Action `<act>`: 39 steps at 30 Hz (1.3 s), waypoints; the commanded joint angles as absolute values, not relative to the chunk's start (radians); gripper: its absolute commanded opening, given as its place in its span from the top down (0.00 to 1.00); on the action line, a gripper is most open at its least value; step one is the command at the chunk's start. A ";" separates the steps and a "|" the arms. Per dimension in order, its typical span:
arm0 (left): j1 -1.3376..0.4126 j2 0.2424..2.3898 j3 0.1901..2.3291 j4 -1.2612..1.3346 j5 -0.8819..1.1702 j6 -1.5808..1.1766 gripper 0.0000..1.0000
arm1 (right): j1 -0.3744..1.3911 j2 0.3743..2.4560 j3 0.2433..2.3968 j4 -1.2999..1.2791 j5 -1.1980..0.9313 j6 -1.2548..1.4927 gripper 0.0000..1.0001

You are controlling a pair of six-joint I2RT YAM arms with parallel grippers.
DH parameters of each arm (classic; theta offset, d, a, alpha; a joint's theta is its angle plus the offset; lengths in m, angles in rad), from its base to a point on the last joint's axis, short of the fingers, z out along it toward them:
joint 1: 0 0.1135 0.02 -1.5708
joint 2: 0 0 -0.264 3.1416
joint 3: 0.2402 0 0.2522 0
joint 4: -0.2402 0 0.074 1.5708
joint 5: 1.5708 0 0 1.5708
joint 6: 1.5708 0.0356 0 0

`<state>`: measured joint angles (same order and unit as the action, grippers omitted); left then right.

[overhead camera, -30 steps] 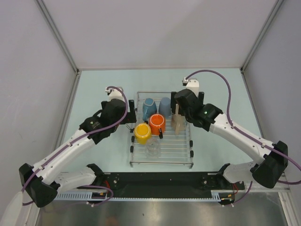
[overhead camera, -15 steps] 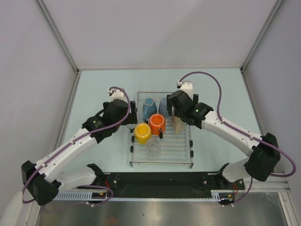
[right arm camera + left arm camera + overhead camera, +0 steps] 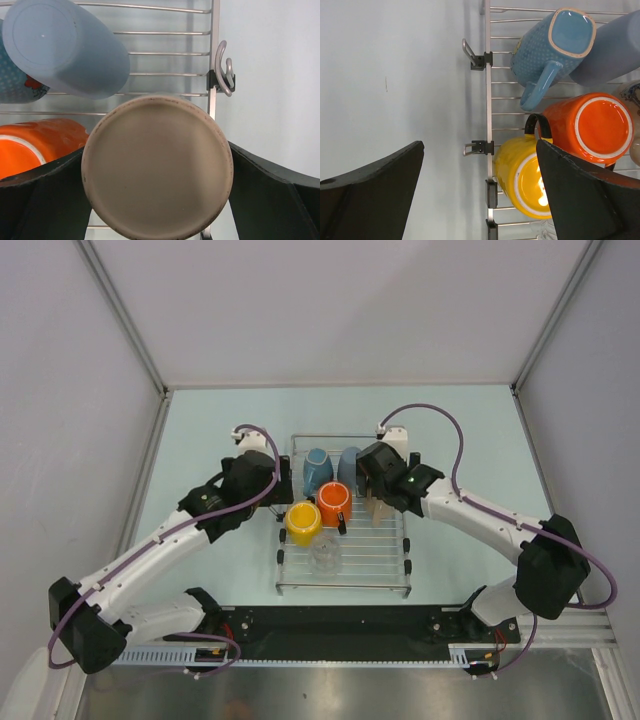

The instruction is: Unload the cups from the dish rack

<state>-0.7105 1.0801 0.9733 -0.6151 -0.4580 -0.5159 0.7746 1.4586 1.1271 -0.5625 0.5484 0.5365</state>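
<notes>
Silver wire dish rack (image 3: 342, 585) held six cups (image 3: 333, 503), seen from above. Left wrist: the left gripper (image 3: 480, 195) gaped open, with the yellow cup (image 3: 522, 175) beside one finger. Right wrist: the right gripper (image 3: 157, 200) stood open around (possibly touching) the beige cup (image 3: 157, 165).

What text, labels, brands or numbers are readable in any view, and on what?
None readable in any view.
Light blue dotted mug: a small red decoration shows in the right wrist view, no letters.
Beige cup: its flat face is bare, no stamp; a blue pattern shows at the left wrist view's edge, too little to read.
Orange mug, yellow cup, dish rack: no markings visible.
</notes>
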 commanded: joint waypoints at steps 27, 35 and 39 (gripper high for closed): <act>-0.715 1.088 0.963 -0.603 -0.436 -0.541 0.00 | 0.791 1.324 1.028 -0.497 0.560 0.538 1.00; -0.715 1.088 0.965 -0.603 -0.439 -0.541 0.00 | 0.805 1.255 1.135 -0.583 0.629 0.509 1.00; -0.716 1.086 0.966 -0.601 -0.437 -0.541 0.00 | 0.805 1.224 1.186 -0.606 0.646 0.488 1.00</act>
